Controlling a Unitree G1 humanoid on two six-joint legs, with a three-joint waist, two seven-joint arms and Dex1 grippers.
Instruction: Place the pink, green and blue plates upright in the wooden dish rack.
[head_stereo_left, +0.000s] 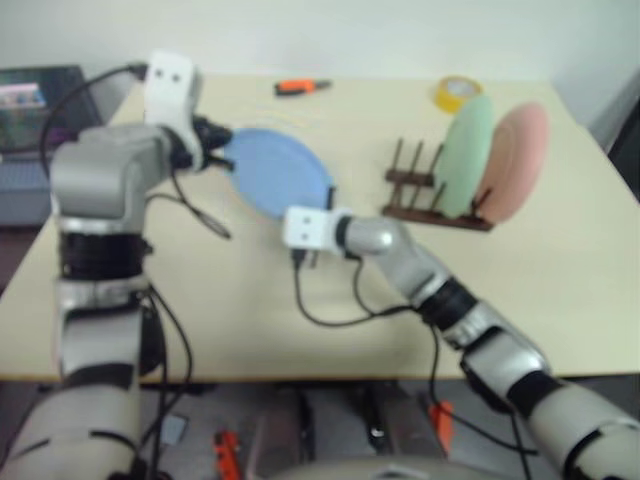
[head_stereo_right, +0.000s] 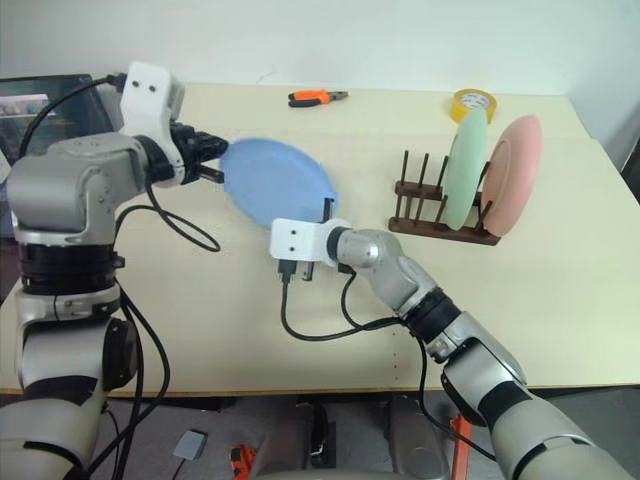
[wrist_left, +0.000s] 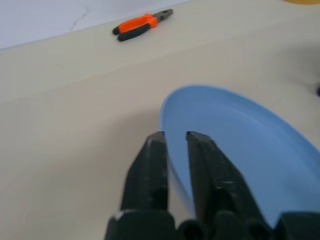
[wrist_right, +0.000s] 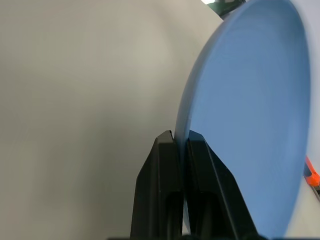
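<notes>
The blue plate (head_stereo_right: 275, 180) hangs tilted above the table between my two grippers. My right gripper (wrist_right: 180, 134) is shut on its near rim. My left gripper (wrist_left: 175, 136) sits at the plate's far left rim, its fingers slightly apart with the rim in the gap, so it stands open. The green plate (head_stereo_right: 465, 170) and the pink plate (head_stereo_right: 515, 175) stand upright side by side at the right end of the wooden dish rack (head_stereo_right: 425, 205). Several pegs at the rack's left end are free.
Orange-handled pliers (head_stereo_right: 318, 97) lie at the back of the table (head_stereo_right: 200, 330). A yellow tape roll (head_stereo_right: 473, 103) sits behind the rack. A dark screen (head_stereo_right: 40, 100) stands off the table's left edge. Cables hang from both wrists.
</notes>
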